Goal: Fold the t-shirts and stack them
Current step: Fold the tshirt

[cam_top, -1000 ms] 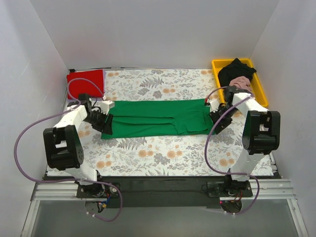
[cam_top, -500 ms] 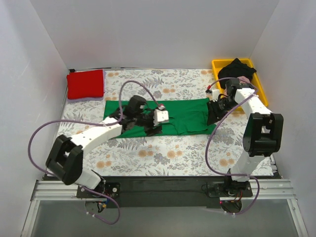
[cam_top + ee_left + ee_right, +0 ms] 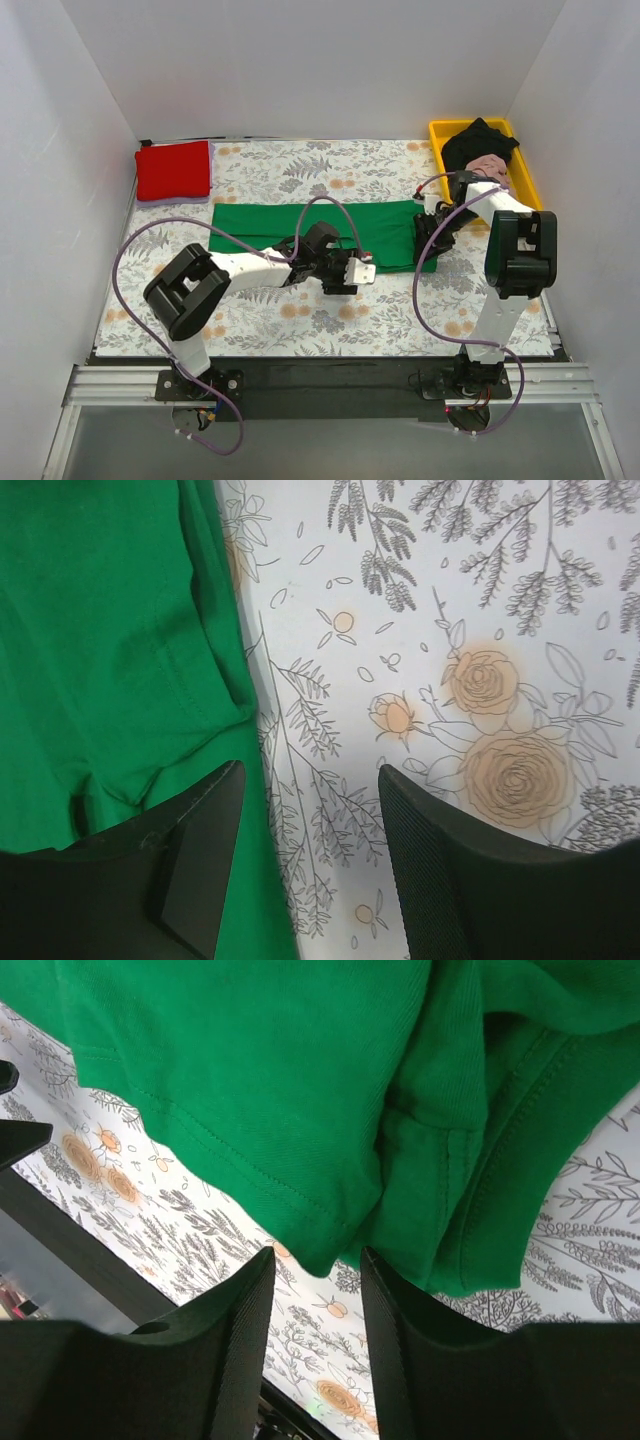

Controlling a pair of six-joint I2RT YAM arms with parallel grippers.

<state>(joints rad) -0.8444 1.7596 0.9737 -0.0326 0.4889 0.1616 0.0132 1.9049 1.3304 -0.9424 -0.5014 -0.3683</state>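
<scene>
Gaping, left tool (image 3: pixel 310 780) hangs over the green t-shirt (image 3: pixel 280 220) near edge, right tool (image 3: pixel 317 1260) over its end.

Matt, perhaps knit-cloth green t-shirt (image 3: pixel 230 1070)

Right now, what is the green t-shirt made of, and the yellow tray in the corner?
The green t-shirt looks like soft knit cloth, maybe cotton, with a matte finish: it wrinkles and folds, and its hem shows stitched seams. The yellow tray looks like hard, smooth plastic: stiff straight walls, one even colour.
</scene>
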